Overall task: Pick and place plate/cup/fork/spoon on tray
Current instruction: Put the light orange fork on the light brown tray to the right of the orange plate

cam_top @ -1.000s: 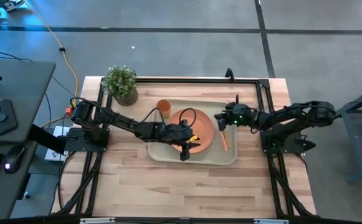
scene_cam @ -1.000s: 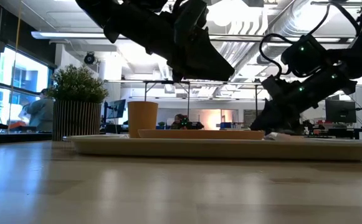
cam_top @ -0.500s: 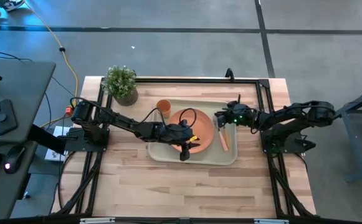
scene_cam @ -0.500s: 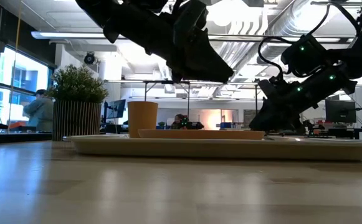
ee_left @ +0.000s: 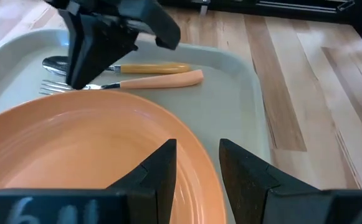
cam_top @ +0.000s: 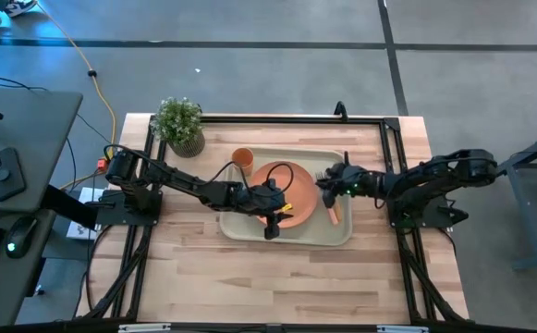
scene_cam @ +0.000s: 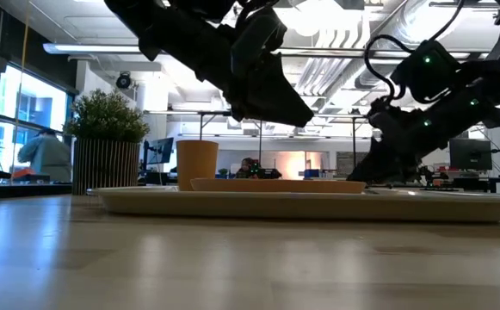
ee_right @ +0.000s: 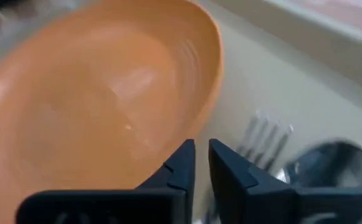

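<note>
The tray point(cam_top: 342, 233) lies mid-table. On its floor rest the orange plate point(cam_top: 301, 200), the cup point(cam_top: 242, 159) upright at its far left corner, and the fork point(ee_left: 162, 79) and spoon point(ee_left: 149, 67) side by side to the right of the plate. My left gripper point(ee_left: 196, 167) is open and empty above the plate's near rim point(cam_top: 270, 225). My right gripper point(ee_right: 201, 157) is shut and low over the tray between the plate's right rim and the fork tines point(ee_right: 265, 137). It covers the head of the spoon in the high view point(cam_top: 324, 182).
A potted green plant point(cam_top: 178, 125) stands at the table's far left corner. A black frame rail point(cam_top: 286, 118) runs along the far edge and down both sides. Bare wood lies between the tray and the near edge point(cam_top: 286, 277).
My right gripper has shifted a little toward the table's near edge, so the fork tines now show beside it. The plate, cup, fork and spoon lie where they were.
</note>
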You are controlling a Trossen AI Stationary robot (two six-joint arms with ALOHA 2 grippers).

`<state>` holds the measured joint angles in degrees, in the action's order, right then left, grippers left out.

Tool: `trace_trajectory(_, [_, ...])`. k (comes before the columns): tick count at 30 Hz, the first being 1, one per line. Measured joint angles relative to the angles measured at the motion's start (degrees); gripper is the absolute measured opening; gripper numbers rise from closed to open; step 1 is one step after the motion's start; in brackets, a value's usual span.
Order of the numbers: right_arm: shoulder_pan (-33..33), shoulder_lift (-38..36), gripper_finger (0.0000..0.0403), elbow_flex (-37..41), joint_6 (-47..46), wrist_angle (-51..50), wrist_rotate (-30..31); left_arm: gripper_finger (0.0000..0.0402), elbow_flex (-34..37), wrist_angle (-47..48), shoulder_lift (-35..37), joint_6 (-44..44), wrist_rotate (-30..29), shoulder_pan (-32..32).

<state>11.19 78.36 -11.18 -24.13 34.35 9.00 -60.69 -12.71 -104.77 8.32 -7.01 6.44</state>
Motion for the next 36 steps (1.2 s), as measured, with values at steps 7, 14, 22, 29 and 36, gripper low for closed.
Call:
trace_trajectory(7, [-4.09,0.00,0.0004,-4.16,1.12,-12.76,4.95,0.0113,0.00,-1.20,0.00,0.00,-0.04,0.18])
trace_trajectory(14, [-8.86,0.00,0.0001,-16.55,0.62,-41.60,12.46,0.0113,0.00,-1.32,0.00,0.00,-0.12,-0.11])
trace_trajectory(22, [-10.45,-0.02,0.0000,-24.94,-5.56,-59.50,10.40,0.0113,0.00,-0.84,0.00,0.07,-0.11,-0.01])
trace_trajectory(29, [-11.18,0.00,0.0000,-23.48,-8.48,-60.02,6.75,0.0113,0.00,-0.63,0.00,0.07,-0.04,0.55])
trace_trajectory(36, [-13.37,0.00,0.0000,-22.79,-10.46,-60.36,5.70,0.0113,0.00,-0.63,0.00,0.04,-0.04,0.52])
